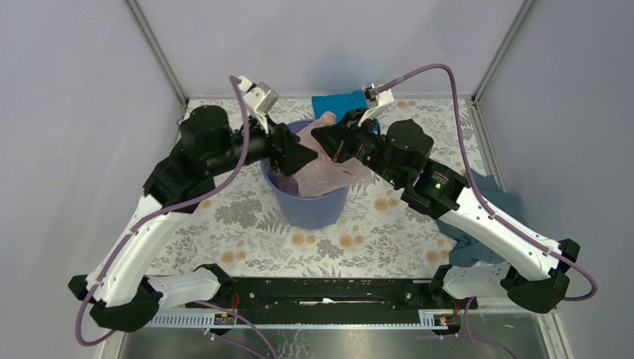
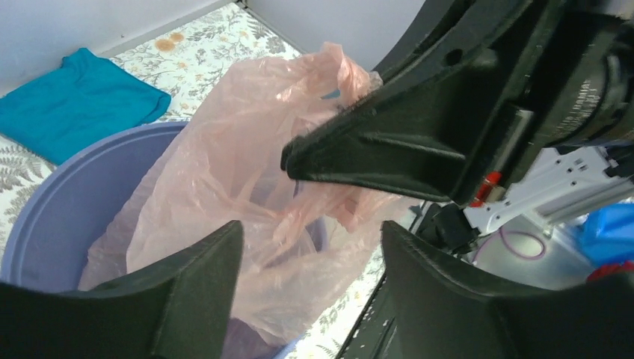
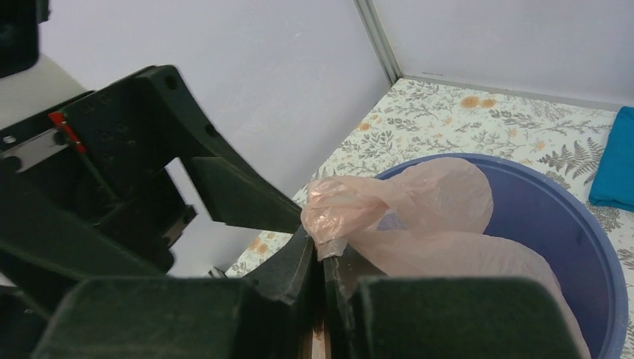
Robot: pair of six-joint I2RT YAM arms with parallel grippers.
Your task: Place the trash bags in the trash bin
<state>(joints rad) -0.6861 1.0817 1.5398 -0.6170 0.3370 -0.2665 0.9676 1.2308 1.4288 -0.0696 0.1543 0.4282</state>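
The pale-pink trash bag (image 1: 329, 170) hangs half in the lavender-blue trash bin (image 1: 306, 206), with its top bunched above the rim. My right gripper (image 3: 323, 258) is shut on a pinch of the bag (image 3: 419, 202) just over the bin (image 3: 576, 224). My left gripper (image 2: 310, 254) is open, one finger on each side of the bag (image 2: 224, 157), not pressing it. In the top view the left gripper (image 1: 310, 157) and right gripper (image 1: 320, 137) meet tip to tip over the bin. The right gripper's fingers (image 2: 359, 149) are beside the left one's.
A bright blue folded cloth (image 1: 338, 102) lies behind the bin by the back wall. A grey-blue cloth (image 1: 478, 206) lies under my right arm. A floral cloth (image 1: 247, 217) covers the table, and walls close off three sides.
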